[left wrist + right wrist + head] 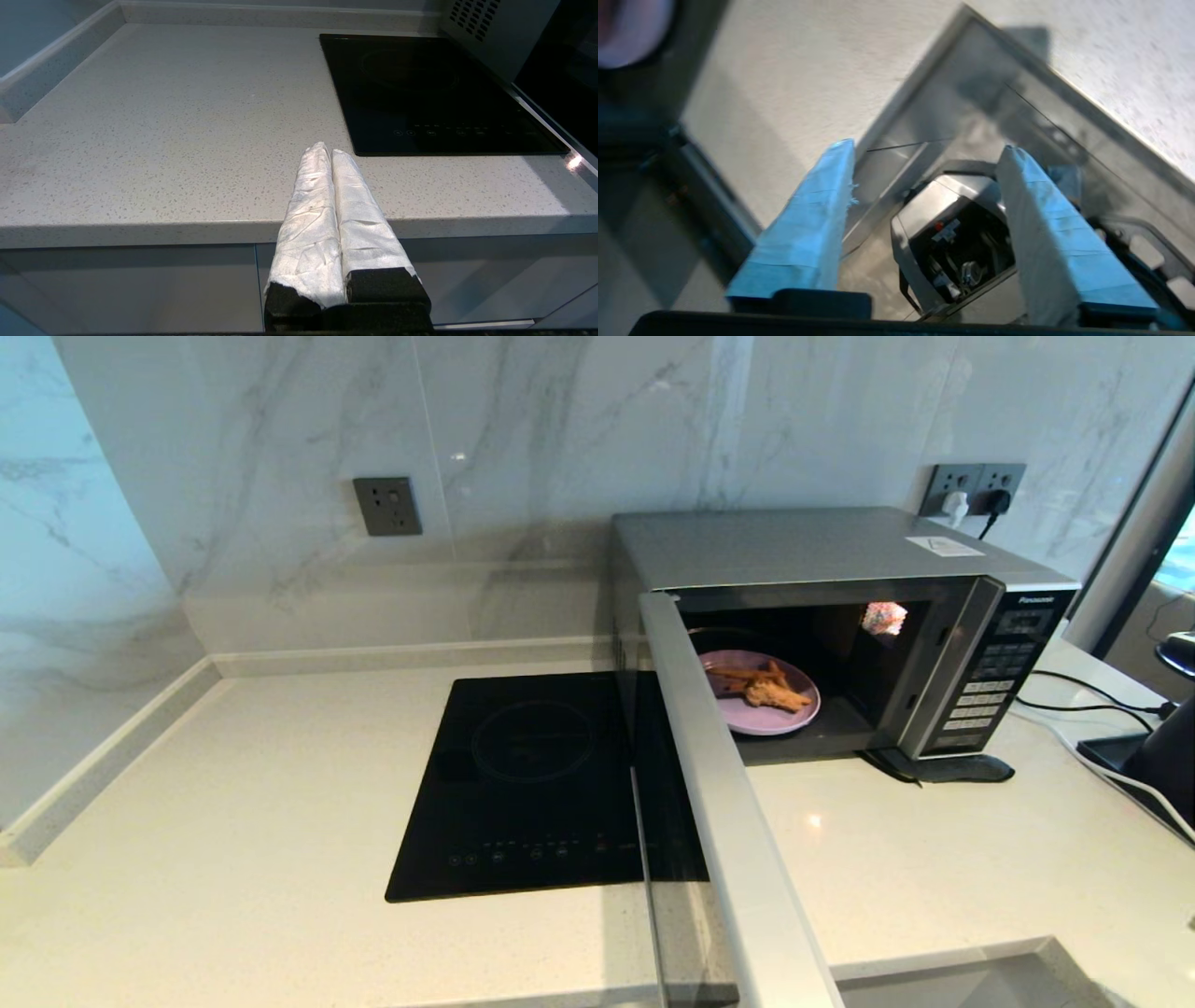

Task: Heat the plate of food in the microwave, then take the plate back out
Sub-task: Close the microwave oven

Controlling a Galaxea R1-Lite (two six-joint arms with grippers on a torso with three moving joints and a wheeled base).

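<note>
Head view: on the left the cooktop (546, 784) lies flat in the counter (233, 803); right of it the microwave (822, 607) stands with its door (719, 803) swung open, the plate of food (761, 695) inside. Left gripper (325, 151) rests closed at the counter's near edge. Right gripper (924, 154) is spread wide and empty, seemingly over the counter edge.

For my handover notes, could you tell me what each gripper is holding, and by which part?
Nothing is held: the left gripper is shut on nothing, and the right gripper is open and empty.
</note>
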